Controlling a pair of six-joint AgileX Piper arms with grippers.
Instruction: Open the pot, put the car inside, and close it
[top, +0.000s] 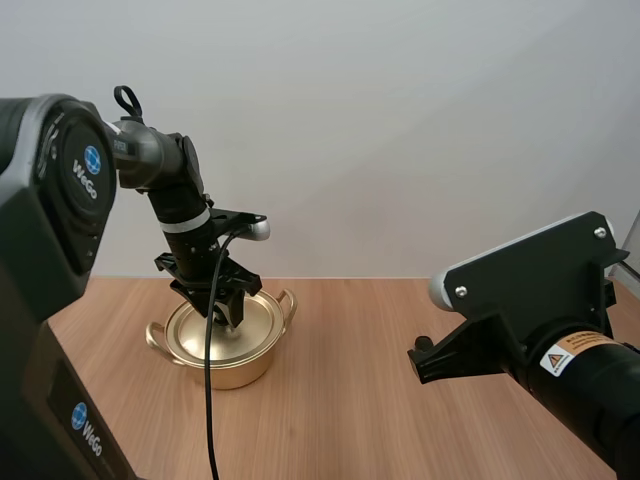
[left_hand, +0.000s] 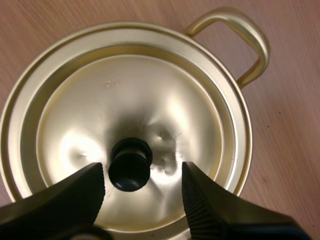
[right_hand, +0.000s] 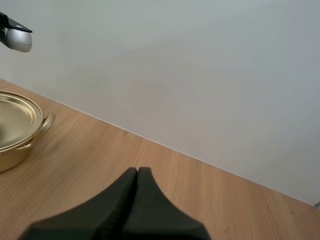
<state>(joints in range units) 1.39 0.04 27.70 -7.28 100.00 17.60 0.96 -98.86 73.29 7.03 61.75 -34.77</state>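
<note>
- Starting nearest the work, the left gripper (left_hand: 142, 176) is held with its jaws spread wide, one ribbed finger (left_hand: 80, 190) on each side of the black knob (left_hand: 130, 165) and neither touching it.
- The knob is judged to sit a little nearer one finger than the other. If the jaws are closed from here, that finger would meet it first and the lid could be shoved sideways instead of being gripped.
- How low the tips stand against the knob's head cannot be told. A pinch taken too high could slip off the rounded top when the lift is made.
- The lid (left_hand: 150, 95) is seated squarely on the gold pot (top: 225, 372), so the opening step is not yet done. Its surface is smooth and slightly dented around the knob. If it is raised at a tilt, its rim might catch and the pot could be dragged or tipped.
- The pot stands free on the wooden table (top: 380, 400), a loop handle (left_hand: 264, 47) jutting out on each side, and nothing braces it. A tight lid could carry it upward.
- Farthest off, the right gripper (right_hand: 136, 175) is held closed on nothing, well apart from the pot, so no steadying can be expected from it.
</note>
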